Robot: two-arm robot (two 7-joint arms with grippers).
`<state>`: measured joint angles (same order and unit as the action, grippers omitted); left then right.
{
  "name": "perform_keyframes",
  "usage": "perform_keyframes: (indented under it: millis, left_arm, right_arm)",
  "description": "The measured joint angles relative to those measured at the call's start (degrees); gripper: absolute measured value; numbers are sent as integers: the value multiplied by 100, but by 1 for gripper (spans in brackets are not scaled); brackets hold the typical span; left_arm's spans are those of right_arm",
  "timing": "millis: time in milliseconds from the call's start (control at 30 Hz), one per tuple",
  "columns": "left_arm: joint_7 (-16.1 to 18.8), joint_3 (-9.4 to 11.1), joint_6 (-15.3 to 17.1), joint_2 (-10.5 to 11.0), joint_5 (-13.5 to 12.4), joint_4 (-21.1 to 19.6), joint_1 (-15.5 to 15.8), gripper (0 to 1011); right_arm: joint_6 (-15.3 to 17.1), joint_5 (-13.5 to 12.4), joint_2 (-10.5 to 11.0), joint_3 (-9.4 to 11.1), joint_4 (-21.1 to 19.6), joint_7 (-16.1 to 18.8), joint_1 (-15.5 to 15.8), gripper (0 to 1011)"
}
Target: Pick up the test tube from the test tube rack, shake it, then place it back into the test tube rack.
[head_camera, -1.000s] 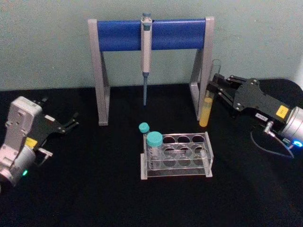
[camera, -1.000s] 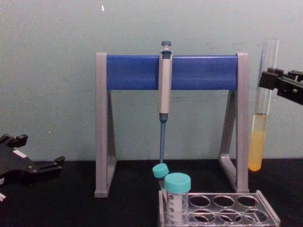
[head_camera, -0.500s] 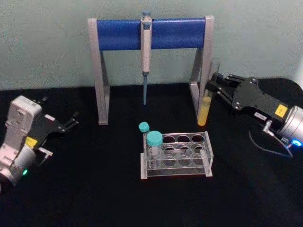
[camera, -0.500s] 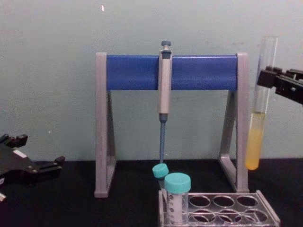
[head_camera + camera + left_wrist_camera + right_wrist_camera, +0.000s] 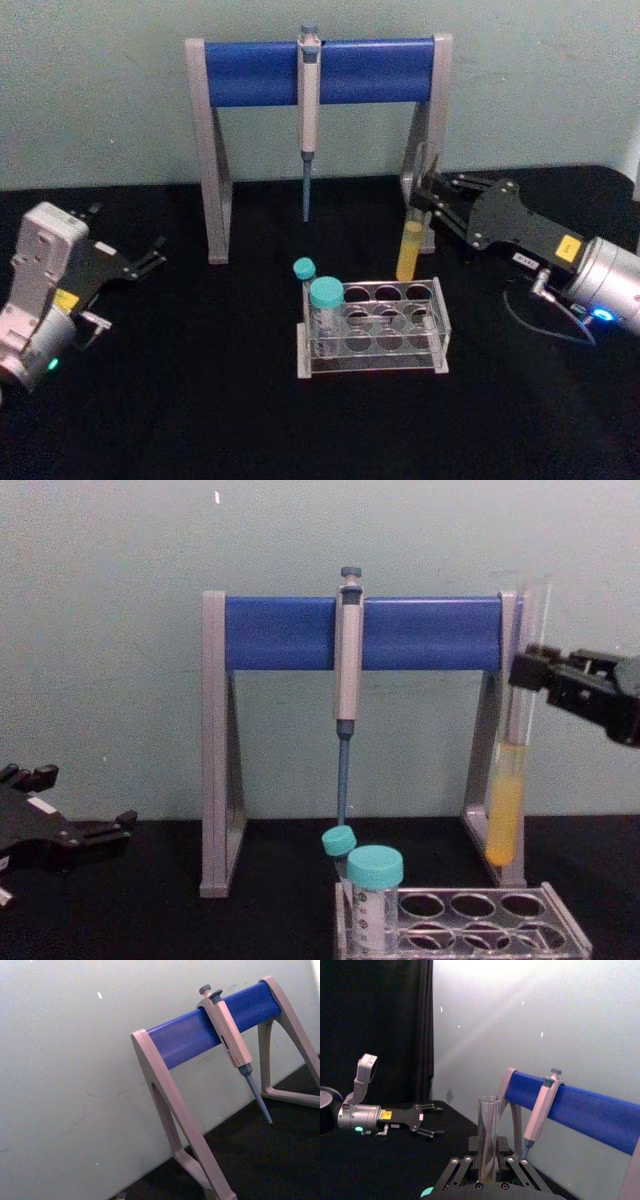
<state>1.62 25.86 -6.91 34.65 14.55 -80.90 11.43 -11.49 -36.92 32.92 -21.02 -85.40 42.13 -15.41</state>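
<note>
In the head view, the right gripper (image 5: 428, 193) is clenched on the upper part of the test tube (image 5: 410, 250), which hangs nearly upright with its top leaning to the right and its yellow liquid at the bottom. The tube's round end sits at the far right edge of the test tube rack (image 5: 441, 305), so the rack lies just nearer and slightly left of it. The coming move looks like a short shift toward the near side and then a straight descent. Which hole lies under it cannot be told. Two teal-capped tubes (image 5: 324, 296) stand at the rack's left end. The left gripper (image 5: 128, 232) rests far left with its fingers spread and empty, well apart from the rack, so the right arm is clearly the nearer one. Each gripper carries a small yellow sticker, and its writing cannot be read.

The left wrist view takes in the pipette stand (image 5: 210, 1030) and the grey pipette (image 5: 227, 1035) hanging on it.

In the right wrist view, the tube's open mouth rises between the clamped fingers (image 5: 470, 1149), and the left gripper lies farther off, released.

In the chest view, the tube's bottom hangs above the rack's far right holes, clear of the rim, in front of the stand's right leg.
</note>
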Motion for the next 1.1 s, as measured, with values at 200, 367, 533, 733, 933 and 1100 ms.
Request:
perform_keyframes:
  millis: [200,367,533,733,933,1100]
  left_arm:
    - [0,0,0,0,0,0,0,1001]
    - [0,0,0,0,0,0,0,1001]
    - [0,0,0,0,0,0,0,1001]
    - [0,0,0,0,0,0,0,1001]
    - [0,0,0,0,0,0,0,1001]
    - [0,0,0,0,0,0,0,1002]
  right_arm:
    - [19,62,-90,-129,202,28,-76,220]
    - [46,94,-180,-227,397,49,-155,220]
    - [53,111,-236,-277,521,62,-209,220]
    - [76,184,-297,-348,671,48,-267,220]
    - [94,260,-343,-403,795,28,-304,218]
    - [104,300,-370,-428,874,12,-329,218]
